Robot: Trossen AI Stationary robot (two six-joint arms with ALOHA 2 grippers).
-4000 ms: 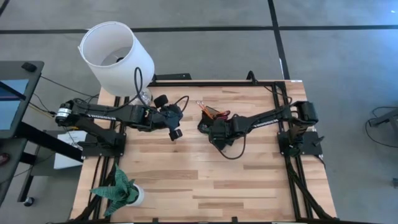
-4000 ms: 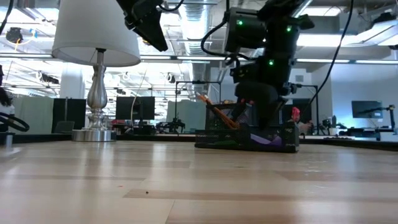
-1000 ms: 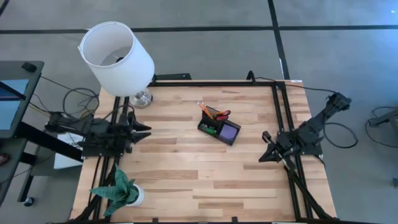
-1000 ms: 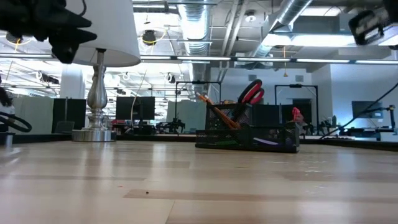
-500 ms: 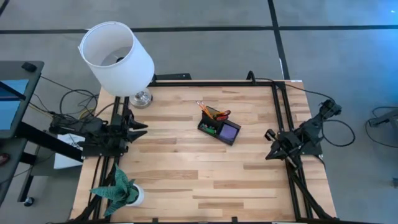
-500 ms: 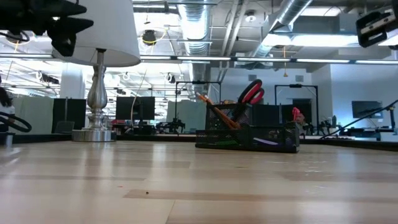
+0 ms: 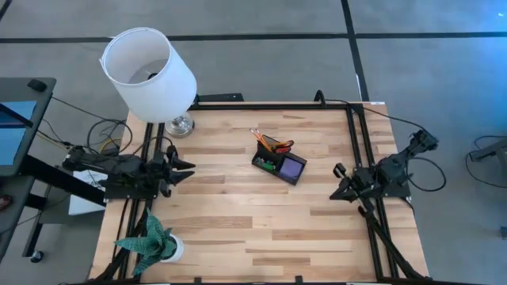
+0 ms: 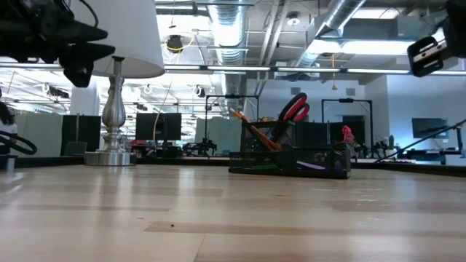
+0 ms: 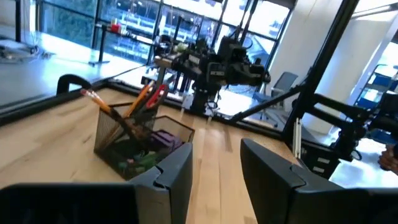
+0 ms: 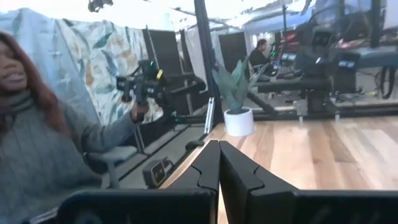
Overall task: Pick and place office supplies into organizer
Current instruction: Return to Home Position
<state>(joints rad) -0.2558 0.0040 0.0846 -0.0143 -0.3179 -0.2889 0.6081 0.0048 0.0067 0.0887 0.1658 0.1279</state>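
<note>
Left gripper [image 7: 184,168], fingers parted and empty, lies folded at mid-left of the overhead frame, the stocked organizer [image 7: 273,172] stands at centre, and right gripper [image 7: 337,190], fingers pressed together on nothing, sits mid-right; homing well likely means settling slowly, never swinging inward.

Shows the dark two-finger left gripper [image 7: 185,169] no longer out near the middle of the pale wooden table [image 7: 238,226] but folded back at its 9 o'clock edge, fingers apart. Puts the dark two-finger right gripper [image 7: 337,193], four seconds ago down over the black mesh desk organizer [image 7: 269,163], at the 3 o'clock edge, fingers pressed together. Leaves the square purple note pad [image 7: 291,167] uncovered.
</note>
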